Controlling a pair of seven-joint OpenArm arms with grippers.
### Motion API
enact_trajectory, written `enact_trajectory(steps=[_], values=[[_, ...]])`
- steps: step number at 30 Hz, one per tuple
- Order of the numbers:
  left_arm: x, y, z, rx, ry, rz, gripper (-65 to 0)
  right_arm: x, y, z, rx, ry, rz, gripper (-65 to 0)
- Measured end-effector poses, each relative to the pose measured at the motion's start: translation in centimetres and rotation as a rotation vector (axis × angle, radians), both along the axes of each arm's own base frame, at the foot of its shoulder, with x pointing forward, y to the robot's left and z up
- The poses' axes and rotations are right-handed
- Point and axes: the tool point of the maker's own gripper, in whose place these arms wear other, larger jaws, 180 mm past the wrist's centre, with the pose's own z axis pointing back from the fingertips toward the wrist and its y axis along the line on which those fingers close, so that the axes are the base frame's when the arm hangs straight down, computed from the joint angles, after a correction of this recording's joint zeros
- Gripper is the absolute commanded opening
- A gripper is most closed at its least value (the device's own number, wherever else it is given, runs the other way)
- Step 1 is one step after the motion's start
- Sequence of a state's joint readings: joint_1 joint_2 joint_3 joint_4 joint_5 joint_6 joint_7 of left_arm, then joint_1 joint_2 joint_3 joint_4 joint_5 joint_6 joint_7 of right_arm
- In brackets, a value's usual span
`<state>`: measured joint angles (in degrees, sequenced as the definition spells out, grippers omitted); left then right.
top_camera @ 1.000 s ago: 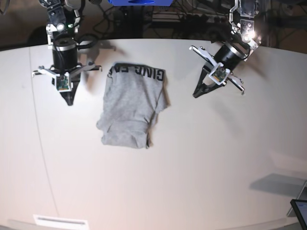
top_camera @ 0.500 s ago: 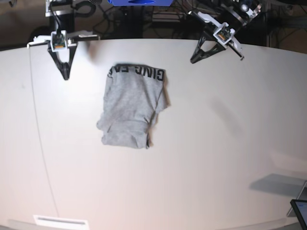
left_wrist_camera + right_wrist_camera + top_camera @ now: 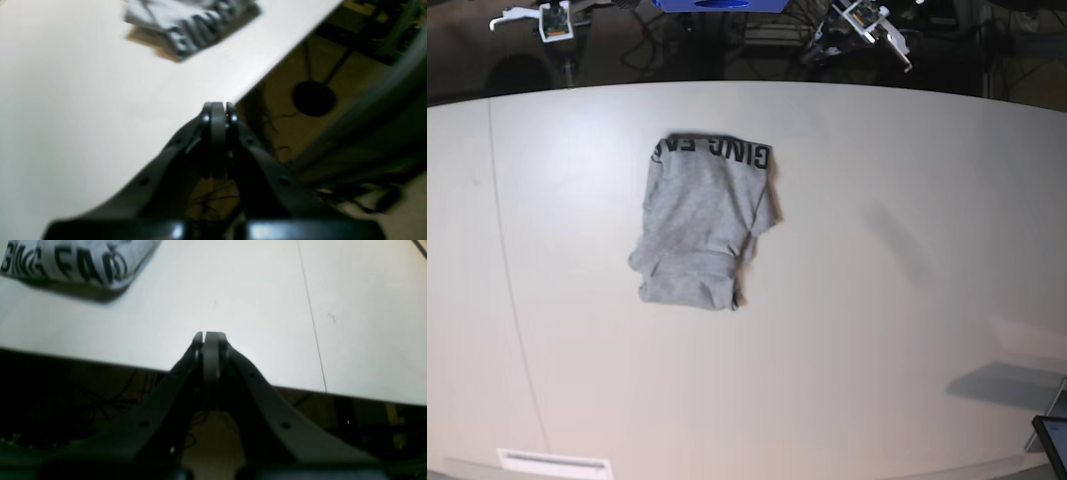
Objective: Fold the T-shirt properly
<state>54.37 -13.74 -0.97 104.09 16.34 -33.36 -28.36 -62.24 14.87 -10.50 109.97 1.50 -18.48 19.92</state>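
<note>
Your left gripper (image 3: pixel 218 108) has its jaws pressed together with nothing between them; in the left wrist view the tips sit at the centre of the frame, right over the far edge of the table (image 3: pixel 66 110), with dark floor and cables filling the right side. In the base view that gripper (image 3: pixel 819 50) shows at the top right of centre, beyond the table's far edge.

Your right gripper (image 3: pixel 210 338) is likewise closed and empty; in the right wrist view its tips sit mid-frame above the white tabletop, near the table's edge, which runs across the frame below them. In the base view it (image 3: pixel 567 70) hangs at the top left, also past the far edge.

The T-shirt (image 3: pixel 702 225) lies folded on the table, left of centre in the base view, well apart from both grippers. It is a grey bundle, plain on top, with a band of black lettering along its upper edge. The lower edge looks rumpled. The right wrist view catches the lettered edge at its upper left, the left wrist view, blurred, at its upper middle.
</note>
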Motion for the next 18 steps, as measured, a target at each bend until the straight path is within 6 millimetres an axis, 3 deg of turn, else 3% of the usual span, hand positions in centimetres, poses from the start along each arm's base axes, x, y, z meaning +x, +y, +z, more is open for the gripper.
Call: enact_trajectory(steps=[5, 10, 15, 18], values=[[-1.7, -1.3, -0.9, -0.039, 0.059, -0.014, -65.0, -2.5, -0.1, -1.0, -0.005, 0.076, 0.002, -65.0], [-4.1, -0.6, -3.7, -0.026, 0.165, 0.006, -65.0, -5.4, -0.6, -3.5, -0.029, 0.181, 0.006, -65.0], [-7.2, -0.1, -6.7, -0.022, 0.289, 0.029, -65.0, -9.5, -1.7, -9.4, -0.07, 0.433, -0.058, -65.0], [-8.2, 1.0, -9.0, -0.001, 0.353, 0.049, -65.0, -10.4, -1.5, -12.4, -0.072, 0.513, -0.064, -65.0]])
